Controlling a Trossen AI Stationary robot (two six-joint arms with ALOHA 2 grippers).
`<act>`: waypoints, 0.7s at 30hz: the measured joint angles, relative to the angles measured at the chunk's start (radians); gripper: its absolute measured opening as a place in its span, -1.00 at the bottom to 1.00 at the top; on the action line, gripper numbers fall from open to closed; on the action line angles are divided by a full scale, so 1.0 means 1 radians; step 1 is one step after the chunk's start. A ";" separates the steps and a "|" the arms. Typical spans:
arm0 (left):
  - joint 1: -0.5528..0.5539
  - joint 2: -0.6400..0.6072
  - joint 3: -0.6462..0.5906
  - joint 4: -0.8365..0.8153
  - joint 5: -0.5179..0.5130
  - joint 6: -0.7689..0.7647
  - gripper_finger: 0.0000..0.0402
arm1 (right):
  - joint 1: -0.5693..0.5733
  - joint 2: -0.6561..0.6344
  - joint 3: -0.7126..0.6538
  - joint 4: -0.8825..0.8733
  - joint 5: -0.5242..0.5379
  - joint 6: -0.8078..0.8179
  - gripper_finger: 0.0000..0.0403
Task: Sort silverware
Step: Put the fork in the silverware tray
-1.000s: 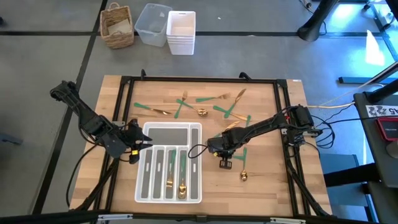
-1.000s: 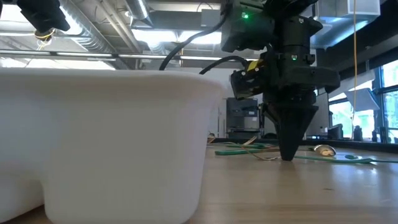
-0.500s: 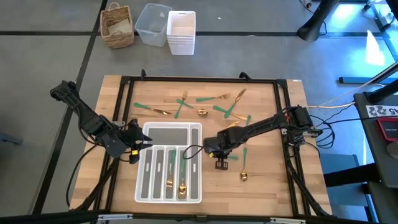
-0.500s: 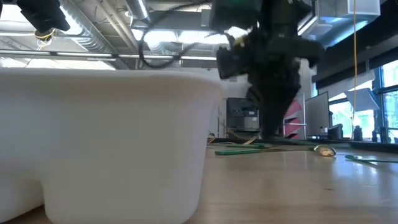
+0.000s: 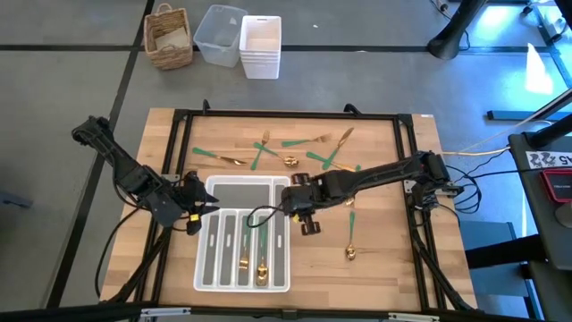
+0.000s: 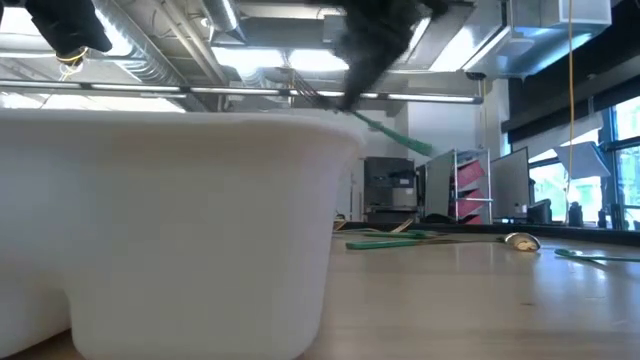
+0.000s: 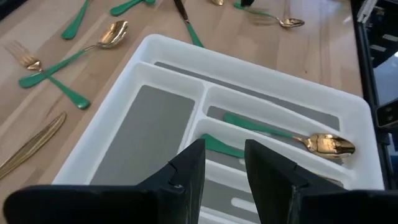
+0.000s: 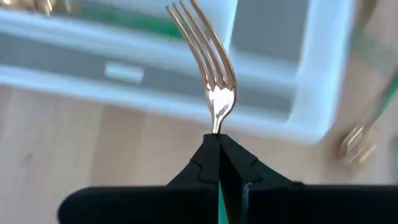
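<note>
Gold-coloured metal glints at the tip of the right tool (image 8: 219, 163), which is pinched tight on a slim fork with a shiny gold head and a thin green handle (image 8: 208, 74). The tines stick out ahead of the closed fingers, and the grip sits right at the neck where the head narrows. In the low view the green handle (image 6: 395, 135) trails out behind and slants downward, lifted clear of the wooden counter (image 5: 393, 259). From above, the right tool (image 5: 299, 199) hangs just beside the right-hand wall of the white plastic compartmented organizer tray (image 5: 280, 279).

The fork looks light, stiff and finger-thin, so I'd judge it easy to lift but quick to swivel in a two-point pinch. The polished head is likely slippery. The neck hold leaves the long handle free to swing, and a grip nearer the middle would probably sit steadier. It should not be fragile, so a short drop into a slot ought to do no harm.

The left tool (image 7: 224, 171) waits at the tray's left edge with its fingers apart and nothing between them. A gold spoon with a green handle (image 7: 292, 138) already lies in one narrow slot. More loose green-handled cutlery (image 5: 295, 152) lies scattered on the counter beyond the tray.
</note>
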 joint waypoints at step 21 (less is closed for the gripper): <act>0.089 -0.004 0.000 -0.155 -0.001 -0.043 -0.47 | 0.059 0.187 0.012 0.550 -0.091 -0.919 -1.00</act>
